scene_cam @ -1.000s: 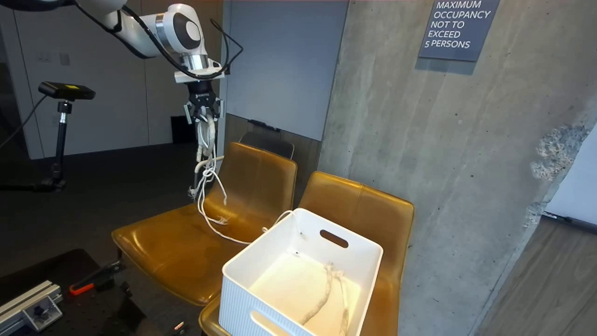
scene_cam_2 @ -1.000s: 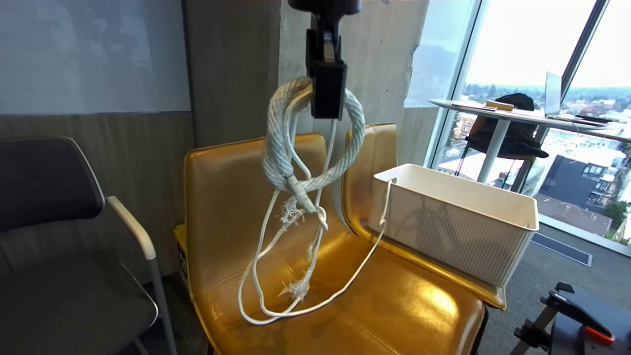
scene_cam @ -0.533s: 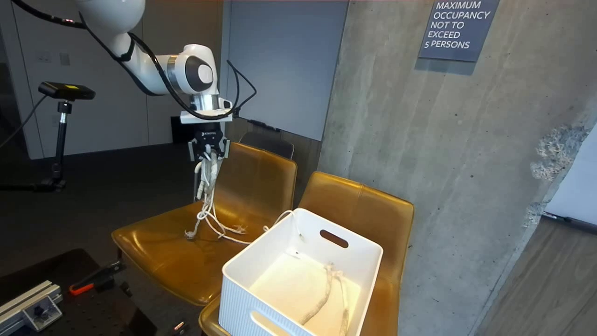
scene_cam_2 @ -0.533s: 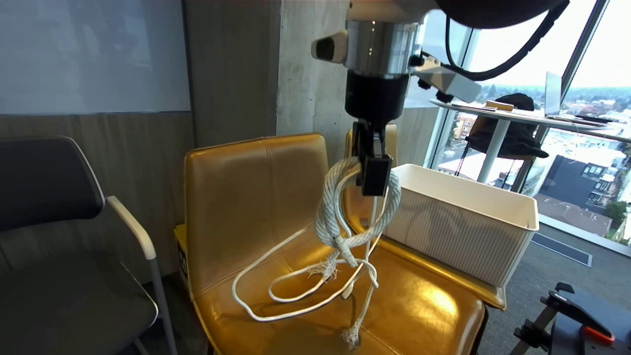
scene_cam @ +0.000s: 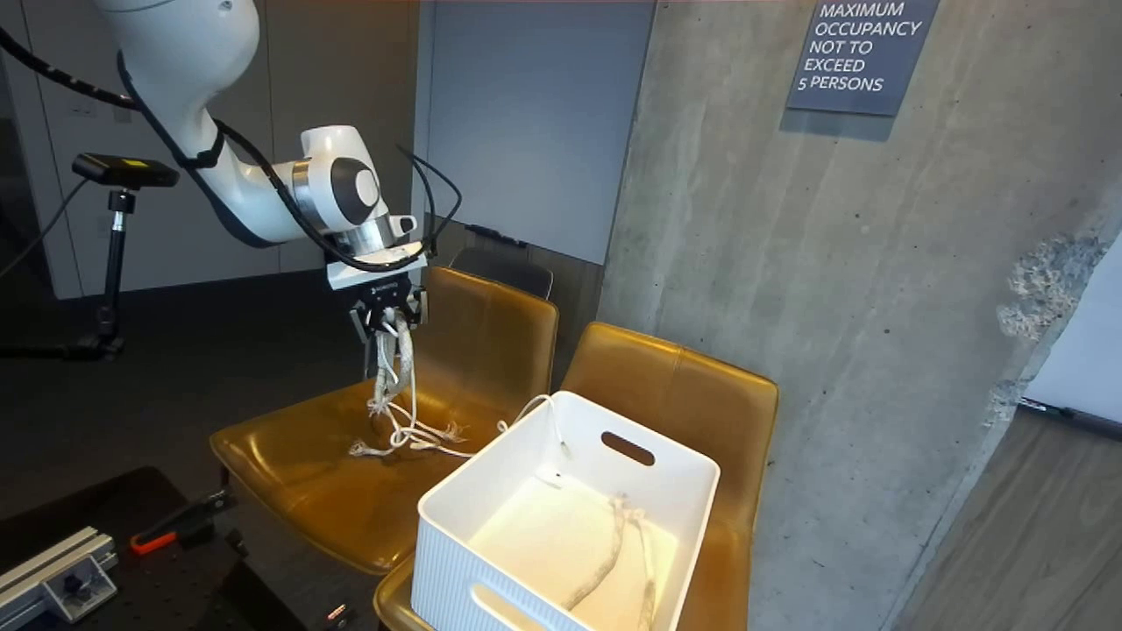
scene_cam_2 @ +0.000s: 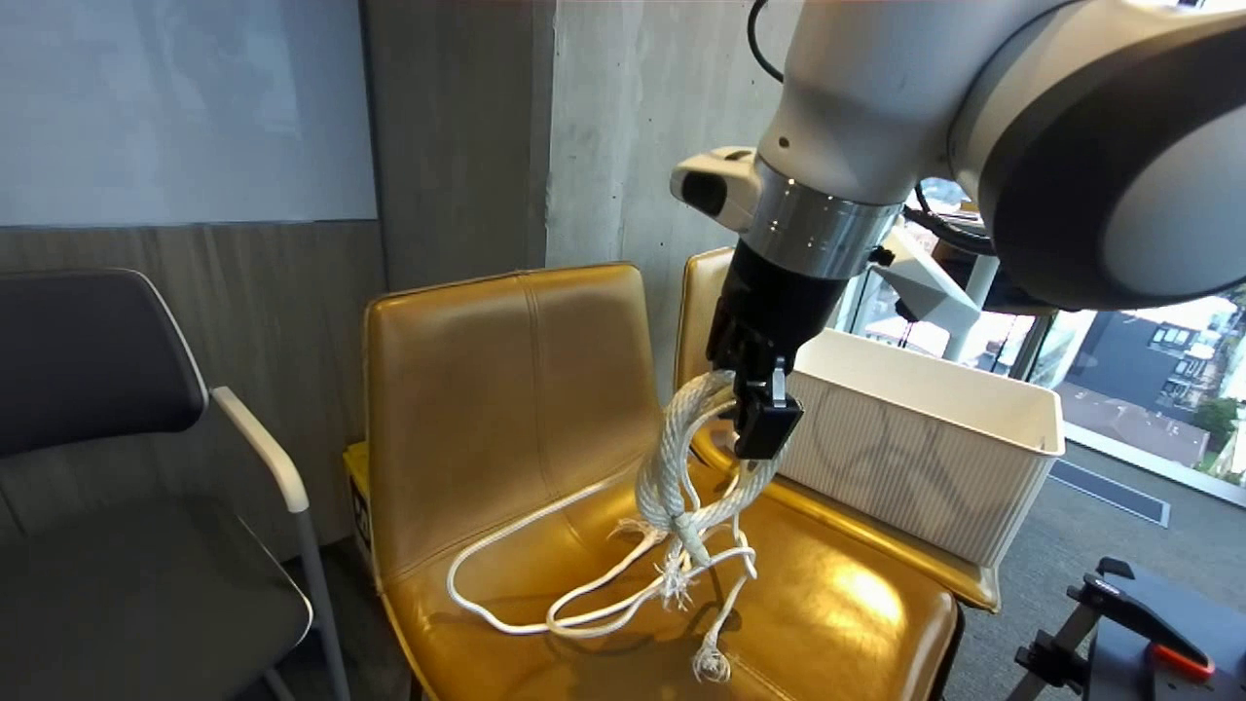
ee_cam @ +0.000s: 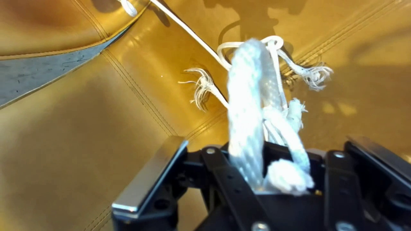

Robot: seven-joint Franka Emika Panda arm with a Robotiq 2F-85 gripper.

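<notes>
My gripper (scene_cam: 386,321) hangs low over the tan chair seat (scene_cam_2: 827,613), tilted, shut with a coil of thick white rope (scene_cam_2: 654,487) caught in it. In the wrist view the rope (ee_cam: 245,109) passes through the jaws above the palm, and a blunt rope end lies against the palm. The coil partly hides the fingertips. Thin white cord (scene_cam_2: 487,540) and frayed ends (scene_cam_2: 711,664) trail onto the seat. In an exterior view the cord runs over the rim of a white bin (scene_cam: 583,429), which holds two pale rope-like pieces (scene_cam: 607,568).
The bin stands on a second tan chair (scene_cam: 692,372) alongside. A grey armchair (scene_cam_2: 97,555) is near the first chair. A camera on a stand (scene_cam: 124,171) and a dark table with a metal profile (scene_cam: 53,574) are nearby. Behind the chairs rises a concrete wall (scene_cam: 833,289).
My gripper has come down toward the chair seat with the rope coil and has tilted in the last half second. More of the cord and the frayed ends now rest on the seat.
</notes>
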